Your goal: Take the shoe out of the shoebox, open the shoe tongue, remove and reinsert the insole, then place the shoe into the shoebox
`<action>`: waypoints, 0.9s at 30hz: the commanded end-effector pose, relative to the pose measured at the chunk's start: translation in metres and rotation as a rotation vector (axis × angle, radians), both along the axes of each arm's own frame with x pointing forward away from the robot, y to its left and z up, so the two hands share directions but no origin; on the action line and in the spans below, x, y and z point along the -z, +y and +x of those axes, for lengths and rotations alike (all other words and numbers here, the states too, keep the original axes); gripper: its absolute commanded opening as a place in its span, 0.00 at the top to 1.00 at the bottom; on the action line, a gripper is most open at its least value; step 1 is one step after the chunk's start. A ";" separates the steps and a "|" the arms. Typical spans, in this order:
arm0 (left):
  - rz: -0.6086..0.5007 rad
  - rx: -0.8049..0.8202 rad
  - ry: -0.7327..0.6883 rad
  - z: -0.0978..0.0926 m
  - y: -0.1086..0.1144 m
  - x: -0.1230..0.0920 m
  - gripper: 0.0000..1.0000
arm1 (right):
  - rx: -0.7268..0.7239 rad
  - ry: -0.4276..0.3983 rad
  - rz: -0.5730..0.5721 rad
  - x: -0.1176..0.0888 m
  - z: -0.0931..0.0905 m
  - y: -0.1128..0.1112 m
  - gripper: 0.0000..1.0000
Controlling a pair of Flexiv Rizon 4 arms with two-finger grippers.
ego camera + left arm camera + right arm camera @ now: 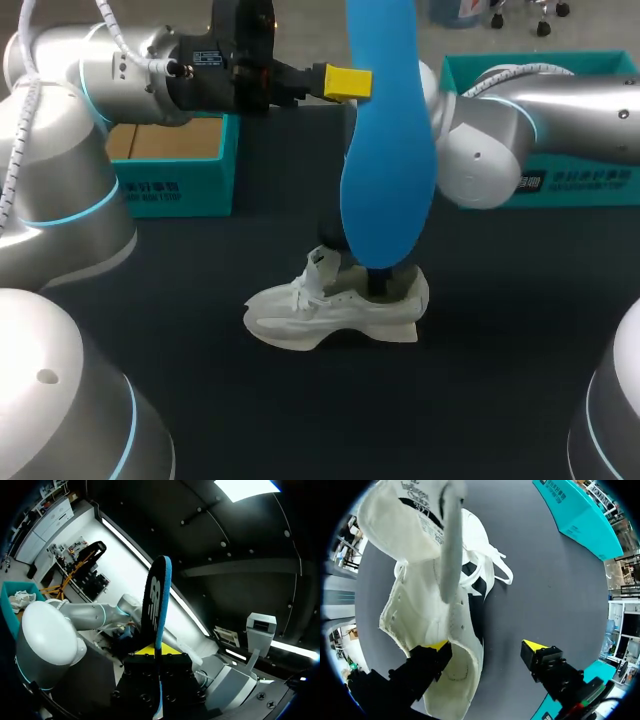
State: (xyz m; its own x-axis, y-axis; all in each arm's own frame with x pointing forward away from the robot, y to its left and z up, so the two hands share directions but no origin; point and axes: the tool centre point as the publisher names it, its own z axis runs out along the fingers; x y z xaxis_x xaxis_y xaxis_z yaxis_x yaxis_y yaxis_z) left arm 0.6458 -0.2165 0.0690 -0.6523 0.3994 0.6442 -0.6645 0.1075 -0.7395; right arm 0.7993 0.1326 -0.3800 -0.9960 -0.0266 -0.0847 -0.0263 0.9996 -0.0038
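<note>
A white sneaker [335, 308] lies on the dark table with its toe toward my left. Above it hangs the blue insole [385, 150], toe end down. My left gripper [347, 82] is shut on the insole's side edge. In the left wrist view the insole [156, 600] stands edge-on between the shut fingers of that gripper [156, 652]. My right arm [480, 150] comes down behind the insole to the shoe's heel. In the right wrist view my right gripper [487, 647] is open wide. One of its fingers sits at the heel opening of the sneaker [425, 595], the other stands apart over the table.
An open teal shoebox [175, 180] stands at the back left. A second teal box part [575, 180] lies at the back right, behind my right arm, and shows in the right wrist view [580, 515] beyond the shoe. Bare dark tabletop [500, 340] lies around the shoe.
</note>
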 end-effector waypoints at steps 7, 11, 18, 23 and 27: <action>0.000 0.000 0.000 0.000 0.000 0.000 1.00 | 0.015 0.029 -0.007 0.013 0.002 0.002 1.00; 0.000 0.000 0.000 0.000 0.000 0.000 1.00 | 0.015 0.029 -0.007 0.013 0.002 0.002 1.00; 0.000 0.000 0.000 0.000 0.000 0.000 1.00 | 0.055 0.040 0.017 0.012 -0.003 0.001 1.00; 0.000 0.000 0.000 0.000 0.000 0.000 1.00 | 0.495 0.112 0.011 -0.004 -0.018 -0.001 1.00; 0.000 0.000 0.000 0.000 0.000 0.000 1.00 | 0.806 0.134 0.125 -0.026 -0.027 0.001 1.00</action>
